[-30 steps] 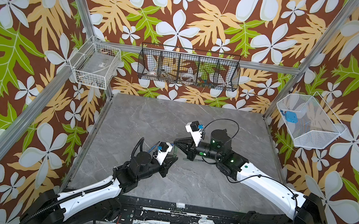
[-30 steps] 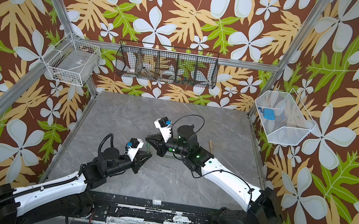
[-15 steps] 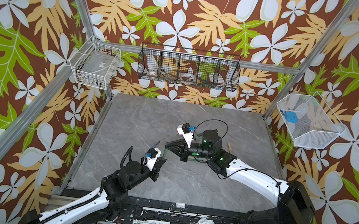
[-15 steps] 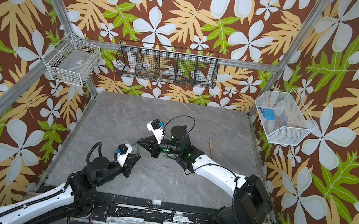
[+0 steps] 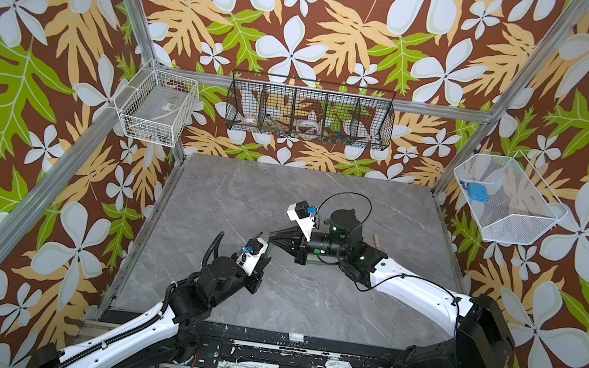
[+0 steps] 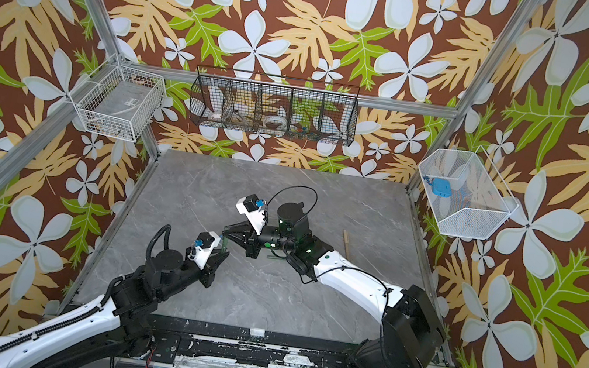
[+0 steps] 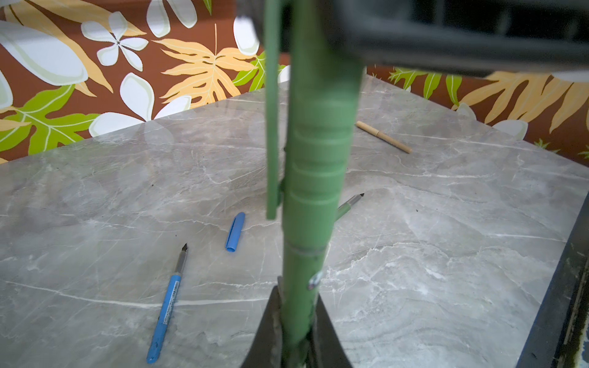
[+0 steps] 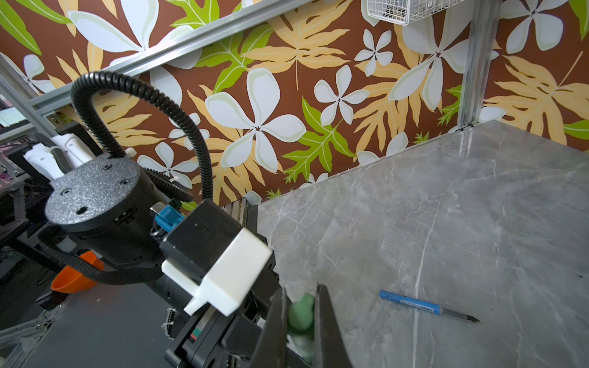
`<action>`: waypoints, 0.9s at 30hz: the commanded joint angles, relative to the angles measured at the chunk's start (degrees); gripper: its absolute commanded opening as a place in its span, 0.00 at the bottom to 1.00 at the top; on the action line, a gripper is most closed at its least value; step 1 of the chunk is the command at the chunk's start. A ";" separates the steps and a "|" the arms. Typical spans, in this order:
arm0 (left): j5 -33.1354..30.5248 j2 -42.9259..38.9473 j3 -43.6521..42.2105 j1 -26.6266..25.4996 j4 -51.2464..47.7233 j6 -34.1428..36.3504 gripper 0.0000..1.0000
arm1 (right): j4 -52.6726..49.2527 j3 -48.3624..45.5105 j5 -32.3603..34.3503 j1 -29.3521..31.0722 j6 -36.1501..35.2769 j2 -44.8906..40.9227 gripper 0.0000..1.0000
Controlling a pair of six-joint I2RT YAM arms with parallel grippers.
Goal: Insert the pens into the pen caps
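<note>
Left hand (image 7: pixel 298 294) pinching green pen (image 7: pixel 302 270), right hand (image 8: pixel 302 296) green cap (image 8: pixel 301 313)

The tabletop (image 7: pixel 95 197) is showing a smooth, polished grey marble look, faintly mirroring the wall. The green cap (image 7: pixel 315 159) and green pen (image 7: pixel 299 286) are looking like matt plastic, the blue pen (image 7: pixel 167 302) like smooth plastic, and the tan pen (image 7: pixel 384 137) is appearing matt, cardboard-like.

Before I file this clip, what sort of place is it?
Probably a purpose-built robot test cell, not a home: silver aluminium posts frame floral-printed wall panels around a grey marble-look tabletop, with a black wire basket hung on the back wall.
</note>
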 commanded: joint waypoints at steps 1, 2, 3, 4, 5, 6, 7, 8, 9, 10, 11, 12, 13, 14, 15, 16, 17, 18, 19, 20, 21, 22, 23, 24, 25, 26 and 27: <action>-3.50 2.14 3.25 0.20 41.11 -0.32 0.00 | -21.34 -1.52 -5.97 0.85 -0.72 0.07 0.00; -2.69 3.09 3.88 0.20 42.40 -0.41 0.00 | -22.06 -1.69 -5.07 0.89 -1.20 -0.28 0.00; -1.73 3.97 4.59 0.27 43.49 -0.50 0.00 | -22.58 -2.03 -4.03 0.84 -1.41 -0.72 0.00; -0.74 4.63 5.17 0.29 44.52 -0.53 0.00 | -22.81 -2.49 -3.02 0.84 -1.43 -1.35 0.00; -0.08 5.14 5.59 0.29 45.35 -0.75 0.00 | -22.72 -3.03 -2.55 0.81 -1.37 -1.99 0.00; 0.76 5.62 5.96 0.42 46.42 -0.85 0.00 | -22.63 -3.57 -1.98 0.73 -1.22 -2.68 0.00; 1.36 6.01 6.41 0.61 46.99 -1.06 0.00 | -22.62 -4.09 -1.59 0.76 -1.03 -3.23 0.00; 2.19 6.28 6.62 0.91 47.73 -1.68 0.00 | -22.51 -4.61 -1.32 0.72 -0.84 -3.52 0.00; 3.99 6.38 6.71 1.79 48.95 -2.86 0.00 | -22.45 -5.14 -1.14 0.72 -0.74 -3.81 0.00; 6.32 6.35 6.81 2.97 50.28 -4.58 0.00 | -22.13 -5.77 -1.08 0.79 -0.54 -3.93 0.00; 8.20 6.39 6.85 3.98 51.61 -6.29 0.00 | -21.85 -6.26 -1.17 0.73 -0.32 -3.87 0.00; 10.49 6.37 6.97 5.02 53.08 -8.03 0.00 | -21.89 -6.73 -1.14 0.76 -0.18 -3.74 0.00; 12.36 6.48 7.22 5.61 54.04 -9.27 0.00 | -22.25 -6.84 -0.85 0.74 -0.28 -3.76 0.00; 13.82 6.68 7.65 5.65 53.97 -9.58 0.00 | -22.58 -6.84 -0.47 0.70 -0.38 -4.04 0.00; 15.22 7.11 8.47 5.65 52.63 -9.66 0.00 | -22.39 -6.82 0.81 0.55 -0.47 -4.90 0.00; 16.69 7.65 9.23 5.65 50.59 -9.85 0.00 | -21.60 -6.92 2.64 0.34 -0.25 -6.25 0.00; 18.14 8.26 9.66 5.65 49.22 -10.13 0.00 | -20.79 -6.93 4.01 -0.06 -0.21 -7.53 0.00; 19.76 9.03 9.96 5.65 47.56 -10.62 0.00 | -20.05 -6.78 5.27 -0.75 -0.20 -9.03 0.00; 21.68 9.82 10.22 5.65 45.88 -11.17 0.00 | -19.41 -6.34 6.05 -1.51 -0.16 -10.36 0.00; 22.80 10.58 10.39 5.57 44.38 -11.58 0.00 | -18.67 -5.99 6.34 -2.22 -0.16 -11.29 0.01; 23.98 11.37 10.14 5.35 42.85 -11.99 0.00 | -17.88 -5.55 6.98 -3.14 -0.12 -12.33 0.00; 25.20 11.93 9.54 5.06 42.21 -12.45 0.00 | -17.33 -5.08 8.03 -3.77 -0.03 -13.15 0.00; 25.73 12.32 9.02 4.76 41.48 -12.98 0.00 | -16.81 -4.63 8.47 -4.28 -0.16 -13.85 0.00; 26.41 12.87 8.39 4.36 40.93 -13.40 0.00 | -16.30 -4.14 8.38 -4.94 -0.16 -14.55 0.00; 27.39 13.38 8.15 3.96 39.58 -13.51 0.00 | -15.81 -3.68 7.98 -5.51 -0.11 -14.90 0.00; 27.73 13.89 8.17 3.45 38.16 -13.36 0.00 | -15.55 -3.14 7.50 -6.14 0.04 -15.18 0.02; 28.70 14.53 8.11 2.99 36.78 -12.97 0.00 | -15.33 -2.57 6.63 -6.77 0.21 -15.38 0.04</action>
